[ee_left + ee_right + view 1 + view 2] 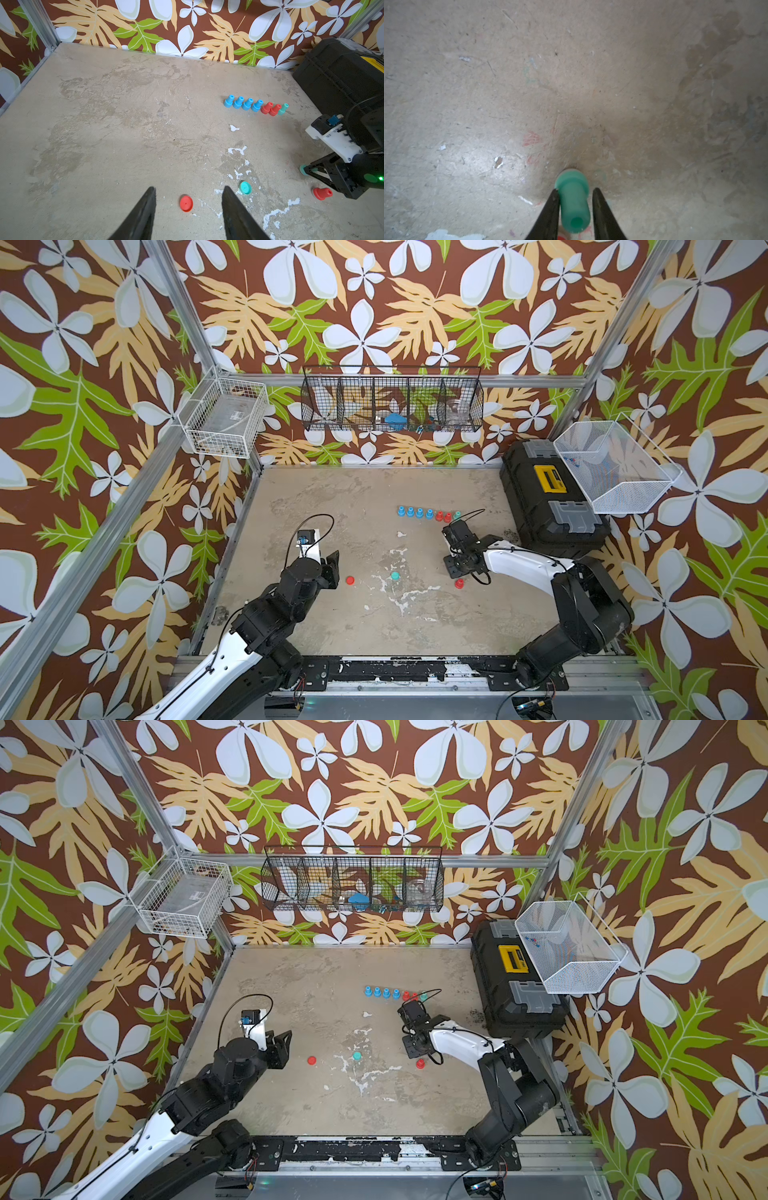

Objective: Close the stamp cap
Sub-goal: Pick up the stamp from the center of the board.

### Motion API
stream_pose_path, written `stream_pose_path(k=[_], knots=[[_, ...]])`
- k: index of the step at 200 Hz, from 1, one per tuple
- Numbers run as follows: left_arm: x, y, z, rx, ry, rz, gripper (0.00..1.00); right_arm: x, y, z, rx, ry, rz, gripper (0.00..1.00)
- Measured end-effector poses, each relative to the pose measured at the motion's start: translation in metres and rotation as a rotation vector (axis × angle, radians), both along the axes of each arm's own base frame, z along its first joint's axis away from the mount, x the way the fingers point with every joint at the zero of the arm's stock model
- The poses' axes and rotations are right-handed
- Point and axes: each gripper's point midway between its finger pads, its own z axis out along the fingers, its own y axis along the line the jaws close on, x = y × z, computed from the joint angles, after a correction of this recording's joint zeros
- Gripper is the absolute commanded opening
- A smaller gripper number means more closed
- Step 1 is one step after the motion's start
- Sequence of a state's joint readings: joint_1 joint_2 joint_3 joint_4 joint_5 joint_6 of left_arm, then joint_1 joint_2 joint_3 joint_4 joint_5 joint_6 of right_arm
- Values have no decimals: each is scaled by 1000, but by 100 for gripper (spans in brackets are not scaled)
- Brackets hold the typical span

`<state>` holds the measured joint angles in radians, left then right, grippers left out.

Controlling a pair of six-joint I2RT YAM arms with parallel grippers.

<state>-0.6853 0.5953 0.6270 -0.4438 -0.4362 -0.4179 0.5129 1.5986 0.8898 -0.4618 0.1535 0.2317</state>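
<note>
pickup step in hand

desk (332, 510) first: left claw (189, 187) spread, empty; right claw (575, 189) brackets the standing teal stamp (574, 207), grip unclear, can't tell. teal cap (245, 187) lies well apart. next, i'd say: lift, seat stamp squarely on cap.

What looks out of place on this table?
Two caps lie loose, away from the neat row of stamps: a red cap and a teal cap. A red stamp also sits alone, apart from the row. The tabletop has chipped white patches.
</note>
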Motion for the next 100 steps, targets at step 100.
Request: stream_pose_path(k=[100], knots=[[0, 0, 0, 1, 2, 0, 54, 0, 1, 0, 4, 3, 1, 22]])
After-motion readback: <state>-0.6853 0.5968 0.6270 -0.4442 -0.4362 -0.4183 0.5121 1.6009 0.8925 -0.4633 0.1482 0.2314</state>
